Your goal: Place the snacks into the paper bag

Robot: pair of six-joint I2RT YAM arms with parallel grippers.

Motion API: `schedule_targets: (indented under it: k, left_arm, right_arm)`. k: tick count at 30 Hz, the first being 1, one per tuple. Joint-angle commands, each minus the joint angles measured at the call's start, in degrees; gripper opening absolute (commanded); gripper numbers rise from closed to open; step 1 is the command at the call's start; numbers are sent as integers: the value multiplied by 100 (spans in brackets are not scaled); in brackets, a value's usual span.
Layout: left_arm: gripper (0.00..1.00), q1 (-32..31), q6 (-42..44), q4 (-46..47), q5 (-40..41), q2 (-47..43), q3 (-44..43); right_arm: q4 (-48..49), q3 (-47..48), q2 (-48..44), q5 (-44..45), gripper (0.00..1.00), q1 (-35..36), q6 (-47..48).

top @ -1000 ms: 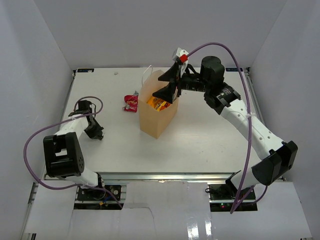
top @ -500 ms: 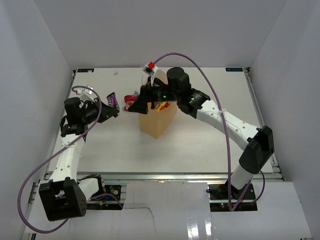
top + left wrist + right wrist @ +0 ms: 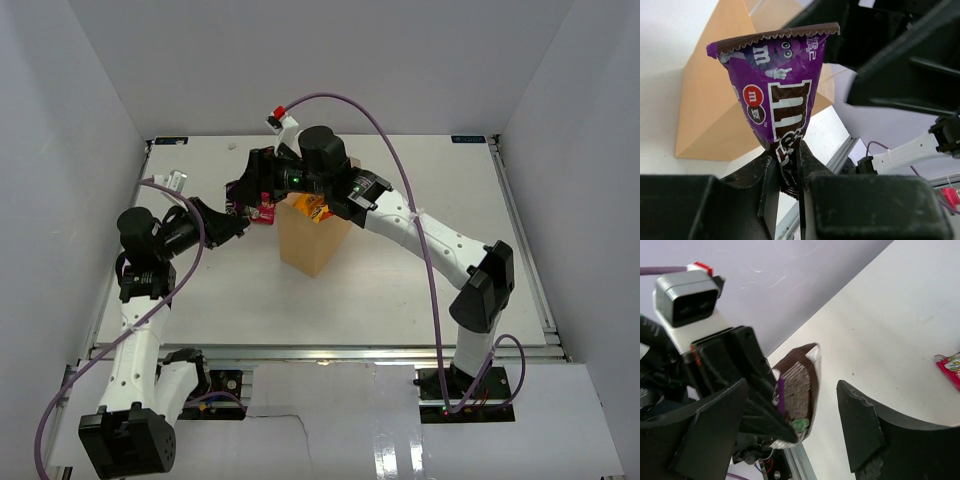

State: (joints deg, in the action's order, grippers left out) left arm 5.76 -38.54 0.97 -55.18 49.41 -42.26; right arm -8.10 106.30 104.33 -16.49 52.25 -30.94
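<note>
My left tool (image 3: 790,167) is clamped on the lower edge of the dark purple packet (image 3: 777,95) and holds it upright in the air, just beside the upper left side of the paper bag (image 3: 318,245). My right tool (image 3: 790,405) is wide open, and in its own view the packet shows in the gap, not touched. I judge this is a handover. The right tool should close on the free upper half, and only then should the left let go. The bag stands on the tabletop (image 3: 400,290) with orange packets (image 3: 312,207) inside, and red packets (image 3: 262,208) lie beside it.
</note>
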Motion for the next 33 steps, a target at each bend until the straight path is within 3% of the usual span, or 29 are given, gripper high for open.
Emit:
schedule_targets:
  k: [1,9,15,18,24,30,31,33]
  left_arm:
    - [29,-40,-74,201,-292,-247,165]
    - [34,-40,-180,324,-388,-362,210]
    - [37,-40,-250,412,-432,-344,183]
    - [39,-40,-233,439,-441,-362,192]
    - [45,-40,-180,465,-441,-353,122]
    - [75,-40,-4,413,-433,-458,-54]
    - [83,-40,40,369,-380,-502,-89]
    - [85,-40,188,238,-205,-520,-212]
  right_arm:
    - [-174,365,113,515,77,31,35]
    - [-43,251,201,243,65,215,18]
    - [63,198,166,-12,45,251,79]
    - [124,207,157,-143,28,251,184]
    - [212,259,149,-293,14,207,325]
    - [405,435,122,-687,8,-39,474]
    - [536,453,96,-802,8,-100,518]
    - [651,532,35,-1291,8,-302,667]
